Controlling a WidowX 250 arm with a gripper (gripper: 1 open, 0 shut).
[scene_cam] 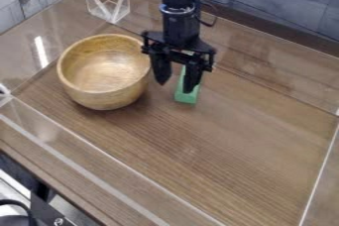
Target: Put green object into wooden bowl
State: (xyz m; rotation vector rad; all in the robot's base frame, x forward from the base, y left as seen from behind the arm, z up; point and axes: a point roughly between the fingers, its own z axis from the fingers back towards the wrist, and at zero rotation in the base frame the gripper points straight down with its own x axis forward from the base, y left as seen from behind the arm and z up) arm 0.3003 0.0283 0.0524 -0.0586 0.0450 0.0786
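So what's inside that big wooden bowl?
Nothing shows in the wooden bowl from here; its left wall and most of the hollow are in view. The green bar lies on the table beside it, its upper part covered by the hand.

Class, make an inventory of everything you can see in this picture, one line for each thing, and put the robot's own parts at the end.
Wooden bowl: one, light tan, on the table beside the gripper, towards the left of the picture.
Green object: one, green, on the table right by the gripper, partly hidden by it.
Wire-like stand: one, whitish, at the back, beyond the bowl.
Table: one, brown wood, under the bowl and the green object.
Cables or hoses: black, at the lower left corner; count unclear.
Robot arm: one, black, reaching in from the top.
Gripper: one, black, over the green object, fingers apart.
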